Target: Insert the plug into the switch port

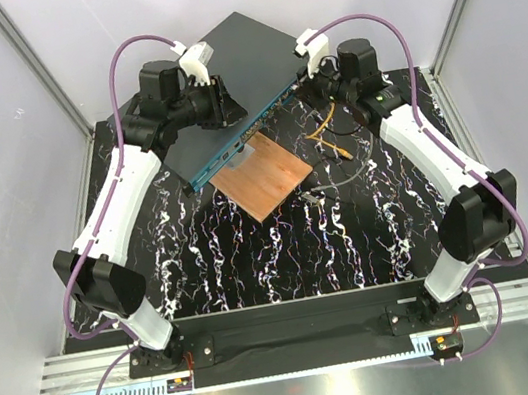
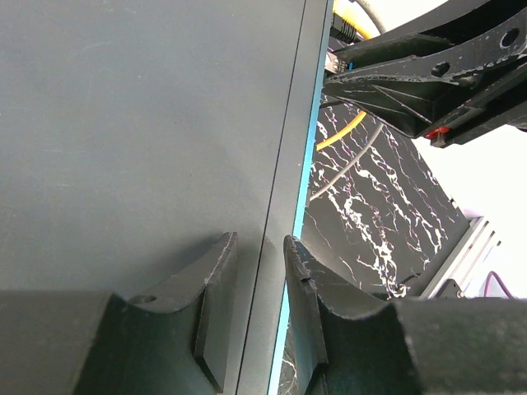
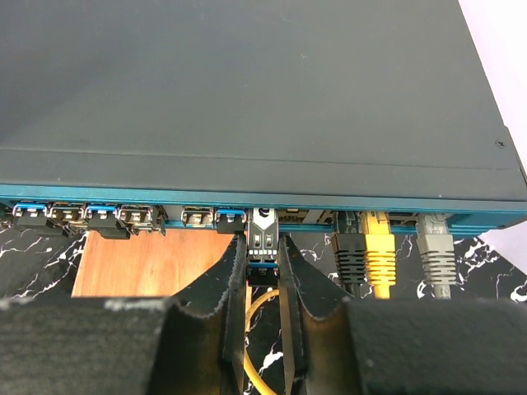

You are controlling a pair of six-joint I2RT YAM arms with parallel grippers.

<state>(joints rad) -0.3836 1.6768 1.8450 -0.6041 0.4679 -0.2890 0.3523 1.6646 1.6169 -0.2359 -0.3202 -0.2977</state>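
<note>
The switch [image 1: 221,63] is a flat dark box with a teal front face [image 3: 123,194] lined with ports. My right gripper [image 3: 263,240] is shut on the silver plug [image 3: 263,224]. The plug's tip sits in a switch port [image 3: 263,210] mid-row, and a separate yellow cable [image 3: 254,317] loops beyond the fingers. In the top view the right gripper [image 1: 314,83] is at the switch's front right. My left gripper [image 2: 259,247] stands over the switch top [image 2: 123,123] at its front edge, jaws a narrow gap apart and holding nothing. It also shows in the top view [image 1: 216,104].
A copper-brown square plate [image 1: 263,179] lies on the marbled table in front of the switch. Black [image 3: 350,257], yellow [image 3: 380,247] and grey [image 3: 435,257] cables are plugged in right of the plug. Blue-tabbed modules [image 3: 33,216] fill ports to the left. Walls enclose the table.
</note>
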